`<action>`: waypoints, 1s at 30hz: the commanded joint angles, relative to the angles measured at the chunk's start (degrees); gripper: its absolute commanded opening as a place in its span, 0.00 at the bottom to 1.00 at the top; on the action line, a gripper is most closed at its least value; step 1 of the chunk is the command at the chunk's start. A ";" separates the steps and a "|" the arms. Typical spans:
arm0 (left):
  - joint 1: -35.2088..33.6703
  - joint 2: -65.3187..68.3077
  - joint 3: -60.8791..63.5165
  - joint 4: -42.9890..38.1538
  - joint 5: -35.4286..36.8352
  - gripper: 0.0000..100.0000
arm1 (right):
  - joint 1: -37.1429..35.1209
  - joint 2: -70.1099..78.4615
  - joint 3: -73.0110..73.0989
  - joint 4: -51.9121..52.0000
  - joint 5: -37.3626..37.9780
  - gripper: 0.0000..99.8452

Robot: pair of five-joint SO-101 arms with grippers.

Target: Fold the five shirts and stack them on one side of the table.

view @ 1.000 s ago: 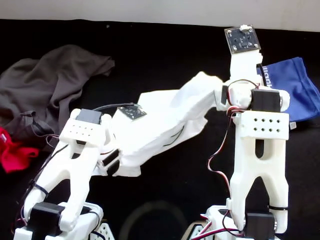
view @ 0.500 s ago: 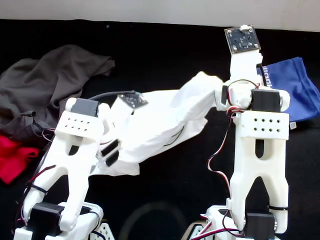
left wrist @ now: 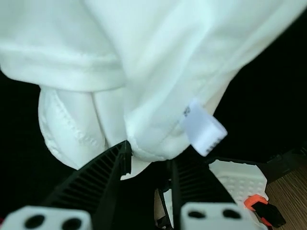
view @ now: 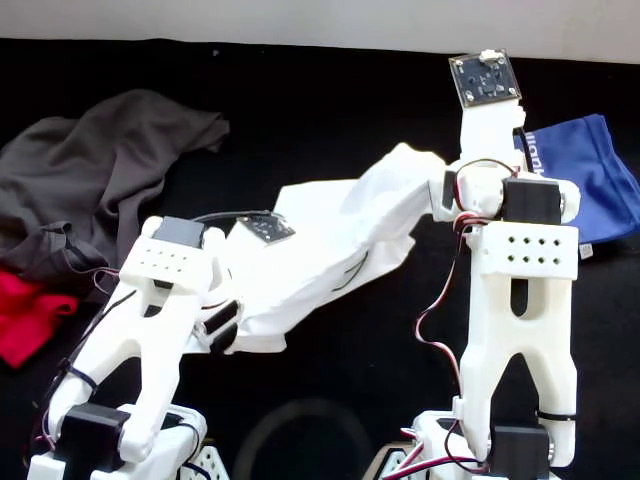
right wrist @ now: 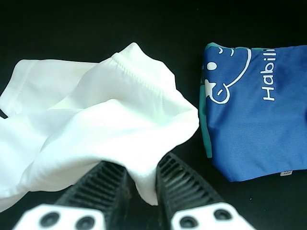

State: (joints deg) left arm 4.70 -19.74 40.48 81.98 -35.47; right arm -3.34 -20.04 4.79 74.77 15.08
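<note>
- Overhead, a white cotton shirt (view: 330, 240) is stretched between the two arms above the black table (view: 330, 120). The left gripper (view: 223, 326) is closing on its lower end, and the higher end runs up to the right arm (view: 520, 300).
- A crumpled dark grey shirt (view: 100, 170) lies well out past the left gripper, with a red shirt (view: 30, 315) just beside its near edge.
- A folded blue shirt with white print (view: 590, 180) lies on the outer side of the right arm.
- In the left wrist view, the left gripper's ridged black fingers (left wrist: 108, 167) are closing on a bunched hem of the white cotton shirt. A small white label (left wrist: 204, 127) sticks out just past them.
- In the right wrist view, the right gripper (right wrist: 143, 179) pinches a corner of the same shirt. The blue shirt lies just beyond its fingertips, close beside the white cloth.
</note>
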 commanded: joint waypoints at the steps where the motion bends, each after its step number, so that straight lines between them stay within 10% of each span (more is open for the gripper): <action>1: 0.66 -1.10 -3.82 -0.18 0.53 0.01 | 0.48 -2.15 0.13 -0.57 0.44 0.01; 12: -2.86 -1.10 -34.68 17.05 0.26 0.01 | 0.75 -2.07 -4.35 -1.98 -2.73 0.01; 30: -22.11 -3.03 -75.65 18.73 0.26 0.01 | 0.48 15.52 -62.81 15.60 -3.08 0.01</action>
State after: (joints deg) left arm -15.96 -20.18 -30.73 100.44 -35.47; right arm -3.34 -5.80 -46.55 87.60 12.44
